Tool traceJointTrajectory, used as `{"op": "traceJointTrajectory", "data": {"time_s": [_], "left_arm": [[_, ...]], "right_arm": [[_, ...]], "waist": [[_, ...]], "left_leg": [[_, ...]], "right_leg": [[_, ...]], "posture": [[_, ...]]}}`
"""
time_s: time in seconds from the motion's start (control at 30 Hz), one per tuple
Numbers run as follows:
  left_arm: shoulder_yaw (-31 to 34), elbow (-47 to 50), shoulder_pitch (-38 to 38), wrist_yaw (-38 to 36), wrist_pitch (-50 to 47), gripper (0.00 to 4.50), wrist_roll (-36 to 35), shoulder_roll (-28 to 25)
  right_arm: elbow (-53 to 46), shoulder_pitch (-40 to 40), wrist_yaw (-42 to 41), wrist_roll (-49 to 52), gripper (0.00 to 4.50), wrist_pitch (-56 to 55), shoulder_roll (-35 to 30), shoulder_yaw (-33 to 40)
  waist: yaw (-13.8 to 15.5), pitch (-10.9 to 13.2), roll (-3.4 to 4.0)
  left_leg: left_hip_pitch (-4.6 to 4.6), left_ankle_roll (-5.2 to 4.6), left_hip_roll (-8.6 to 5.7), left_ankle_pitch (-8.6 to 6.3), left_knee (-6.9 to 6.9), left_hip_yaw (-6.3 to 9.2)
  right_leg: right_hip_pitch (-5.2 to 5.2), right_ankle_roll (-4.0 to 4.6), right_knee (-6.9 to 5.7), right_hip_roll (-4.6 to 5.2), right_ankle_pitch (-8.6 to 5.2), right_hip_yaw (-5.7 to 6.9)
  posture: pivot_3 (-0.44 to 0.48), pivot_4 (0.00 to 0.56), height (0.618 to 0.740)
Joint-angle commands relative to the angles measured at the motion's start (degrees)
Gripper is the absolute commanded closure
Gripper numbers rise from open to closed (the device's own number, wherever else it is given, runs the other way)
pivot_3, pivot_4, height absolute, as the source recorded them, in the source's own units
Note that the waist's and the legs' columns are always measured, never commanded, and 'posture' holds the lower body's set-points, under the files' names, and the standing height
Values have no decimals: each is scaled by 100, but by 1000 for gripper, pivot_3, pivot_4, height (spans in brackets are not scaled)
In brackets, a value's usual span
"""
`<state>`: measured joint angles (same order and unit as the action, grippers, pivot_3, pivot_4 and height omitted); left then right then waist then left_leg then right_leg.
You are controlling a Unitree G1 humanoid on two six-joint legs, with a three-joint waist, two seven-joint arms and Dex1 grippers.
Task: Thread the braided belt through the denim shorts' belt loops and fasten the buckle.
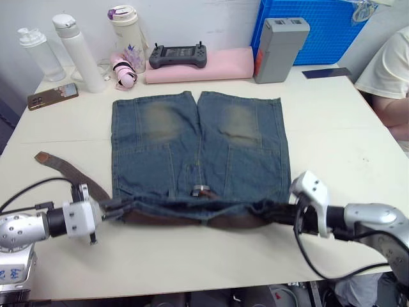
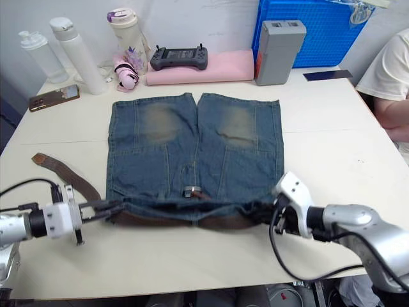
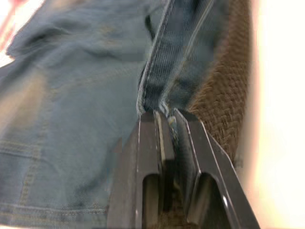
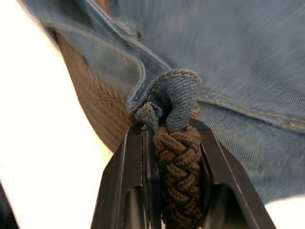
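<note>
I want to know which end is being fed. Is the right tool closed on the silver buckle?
No: the right tool grips braided belt cord at a denim fold, while the buckle lies mid-waistband.

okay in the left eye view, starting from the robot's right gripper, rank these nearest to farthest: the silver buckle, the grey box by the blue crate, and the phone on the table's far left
1. The buckle, at mid-waistband, to the left of the right gripper.
2. The grey box, at the table's far edge, beside the blue crate.
3. The phone, at the far-left corner.

Faded, matt blue cloth on denim shorts (image 1: 198, 150); coarse brown woven braided belt (image 4: 178, 176); small shiny metal buckle (image 1: 200, 190).
</note>
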<state>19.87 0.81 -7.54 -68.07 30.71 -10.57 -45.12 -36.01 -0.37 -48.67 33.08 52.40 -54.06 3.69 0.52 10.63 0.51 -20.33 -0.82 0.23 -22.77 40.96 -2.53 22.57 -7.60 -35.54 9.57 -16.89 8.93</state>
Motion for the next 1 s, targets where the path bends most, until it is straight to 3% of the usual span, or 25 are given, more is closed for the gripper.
{"op": "traceJointTrajectory", "data": {"time_s": [0.03, 0.1, 0.17, 0.2, 0.27, 0.33, 0.43, 0.47, 0.53, 0.67, 0.8, 1.0], "left_arm": [[-37, -388, -284, -164, 582, 4500, 77, -345], [-112, -340, -361, -142, 443, 4500, -27, -454], [-146, -146, -426, -215, 28, 3545, -351, -633], [-141, -27, -467, -268, -210, 3354, -525, -737], [-117, 155, -494, -308, -607, 2460, -739, -917], [-10, 475, -443, -276, -1599, 1569, -1197, -1186], [166, 1078, -473, -350, -3609, 307, -2332, -1681], [251, 1200, -415, -396, -4224, 140, -2826, -1836], [370, 1231, -31, -300, -4914, 140, -3366, -1951], [354, 1016, 814, -102, -5659, 140, -3695, -1983], [-390, 346, 2044, 737, -5541, 140, -2879, -1413], [-1514, -293, 2467, 1129, -5070, 140, -1410, -1023]], "right_arm": [[101, 249, -227, -727, 4040, -767, -520, -195], [133, 225, -280, -696, 3027, -909, -571, -122], [81, 136, -411, -421, 2288, -892, -553, 78], [46, 92, -476, -298, 1926, -869, -552, 163], [-18, 36, -594, -75, 975, -803, -549, 327], [-102, -116, -805, 454, 37, -643, -526, 623], [-29, -531, -949, 1168, 0, -400, -446, 923], [39, -754, -949, 1466, 0, -309, -384, 1007], [215, -1285, -793, 1829, 0, -179, -201, 1018], [529, -2222, -145, 1764, 0, 97, 205, 531], [1599, -3185, 1339, 429, 0, 483, 951, -602], [2007, -3282, 1500, -345, 0, 586, 1065, -1529]], "waist": [[7, -3, -7], [12, -5, -10], [13, -5, -11], [3, -3, -10], [-21, 1, -3], [-22, 4, -2], [-25, 9, -4], [-19, 9, -2], [-28, 13, 1], [-38, 20, 11], [-58, 20, 11], [-58, 19, 16]], "left_leg": [[2, -1, 1, -5, 0, 19], [1, -3, 3, -7, 1, 30], [1, -6, 3, -10, 1, 30], [1, -7, 4, -10, 1, 31], [1, -6, 37, -10, 1, 29], [1, -5, 42, -10, 4, 28], [1, -5, 47, -10, 9, 33], [1, -5, 47, -10, 8, 35], [-1, -2, 47, -14, 7, 38], [-2, -1, 45, -14, 5, 38], [-2, 1, 40, -14, 6, 33], [-23, 7, -1, -10, -4, 4]], "right_leg": [[-2, 0, 2, 0, 0, 0], [-6, -1, 9, 0, 1, 7], [-9, -3, 13, 0, 1, 9], [-9, -2, 14, 0, 1, 10], [-8, -3, 15, -2, 1, 11], [-8, -2, 10, -7, 1, 12], [-10, -2, 8, -9, 1, 9], [-10, -2, 10, -9, 1, 9], [-10, -2, 13, -10, 1, 9], [-8, -1, 14, -12, 1, 10], [-5, -1, 11, -15, 1, 9], [23, 0, -9, -13, 0, 21]], "posture": [[0, 150, 705], [0, 150, 705], [0, 150, 705], [0, 150, 705], [0, 150, 705], [0, 150, 705], [0, 150, 705], [0, 150, 705], [0, 150, 705], [0, 150, 705], [0, 150, 705], [0, 150, 705]]}}
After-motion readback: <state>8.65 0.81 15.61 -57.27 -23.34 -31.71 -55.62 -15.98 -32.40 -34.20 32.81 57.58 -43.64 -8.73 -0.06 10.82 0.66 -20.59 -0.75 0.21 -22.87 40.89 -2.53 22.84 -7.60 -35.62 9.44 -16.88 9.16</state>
